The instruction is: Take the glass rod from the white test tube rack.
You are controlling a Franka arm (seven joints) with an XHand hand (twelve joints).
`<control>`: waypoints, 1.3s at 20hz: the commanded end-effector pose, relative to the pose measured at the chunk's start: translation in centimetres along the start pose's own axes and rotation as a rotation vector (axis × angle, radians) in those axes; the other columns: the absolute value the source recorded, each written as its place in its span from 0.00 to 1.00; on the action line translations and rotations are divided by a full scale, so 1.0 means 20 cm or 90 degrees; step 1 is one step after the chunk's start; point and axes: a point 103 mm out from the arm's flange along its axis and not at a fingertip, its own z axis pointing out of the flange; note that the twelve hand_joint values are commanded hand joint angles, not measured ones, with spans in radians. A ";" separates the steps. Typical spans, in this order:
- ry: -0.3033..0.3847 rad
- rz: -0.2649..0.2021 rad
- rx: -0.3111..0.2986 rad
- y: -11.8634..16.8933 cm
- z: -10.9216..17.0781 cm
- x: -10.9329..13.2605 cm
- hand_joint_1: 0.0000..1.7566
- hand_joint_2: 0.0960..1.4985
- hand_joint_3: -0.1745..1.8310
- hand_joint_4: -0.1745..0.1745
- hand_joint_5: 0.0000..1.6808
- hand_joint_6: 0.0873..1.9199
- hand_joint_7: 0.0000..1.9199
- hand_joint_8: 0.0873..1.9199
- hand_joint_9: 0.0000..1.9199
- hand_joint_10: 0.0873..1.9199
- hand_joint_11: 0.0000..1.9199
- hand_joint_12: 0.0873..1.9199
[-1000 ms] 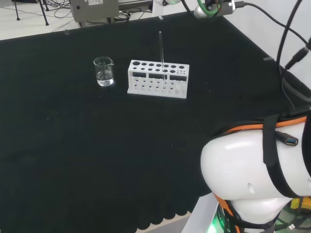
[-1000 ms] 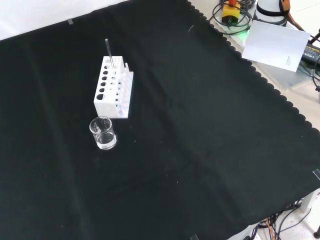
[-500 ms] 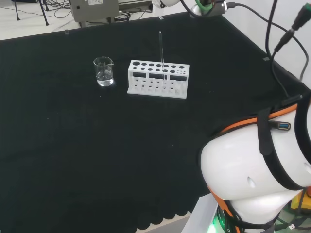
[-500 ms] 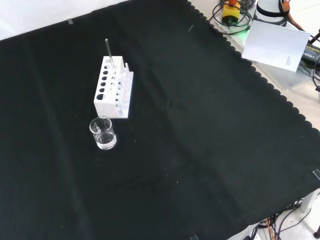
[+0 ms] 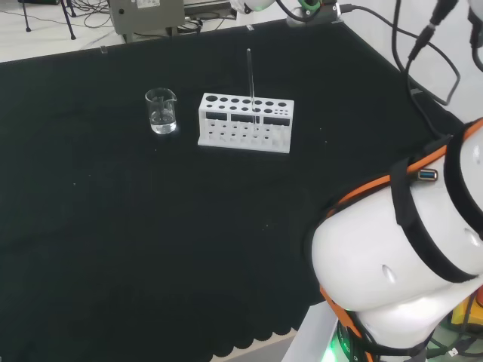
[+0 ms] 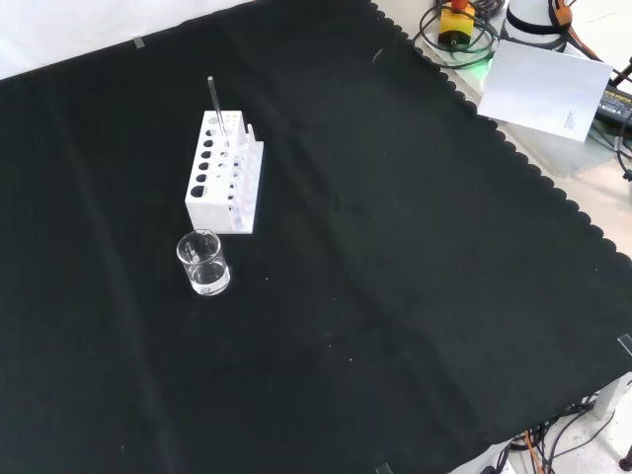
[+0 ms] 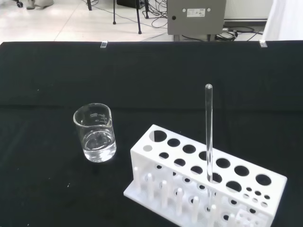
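Nothing is done yet: the glass rod [image 7: 208,137] is seen upright in the white rack [image 5: 245,121] (upper centre, head view); the hand's state cannot be told.

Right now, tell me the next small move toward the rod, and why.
Probably bring the wrist closer, toward the top of the glass rod. It stands upright in the white test tube rack, untouched, with its upper part free above the holes. The beaker stands apart beside the rack, so the approach looks unobstructed.
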 end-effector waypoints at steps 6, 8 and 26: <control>0.015 -0.017 -0.002 0.33 0.17 -0.16 0.38 0.59 0.34 0.00 0.24 0.03 0.25 0.53 0.38 0.49 0.32 0.69; 0.013 -0.021 -0.002 0.37 0.22 -0.19 0.39 0.59 0.34 0.00 0.23 0.10 0.26 0.53 0.39 0.50 0.35 0.68; 0.018 -0.052 0.027 0.56 0.55 -0.30 0.39 0.61 0.35 0.00 0.18 0.47 0.29 0.56 0.45 0.54 0.44 0.67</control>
